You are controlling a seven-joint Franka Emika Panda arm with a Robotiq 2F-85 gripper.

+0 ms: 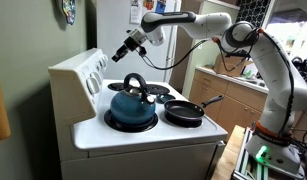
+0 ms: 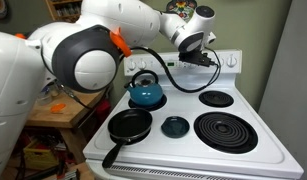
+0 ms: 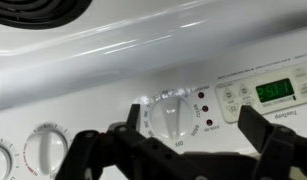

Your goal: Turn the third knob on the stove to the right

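**Carrier:** stove (image 1: 153, 136), white cooktop, lying below the jaws of the gripper (image 1: 121, 55).

**Items on it:**
1. Kettle (image 1: 131, 104), blue with a black handle, upright on a burner. It is the item nearest the jaws, below and in front of them.
2. Pan (image 1: 185, 112), black, on a burner farther from the jaws than the kettle, its handle pointing away from them.
3. Round piece (image 2: 174, 126), small and dark, kind unclear, just beside the pan.
4. Small coil (image 2: 215, 98), bare, near below the jaws.
5. Large coil (image 2: 225, 131), bare, farther out.
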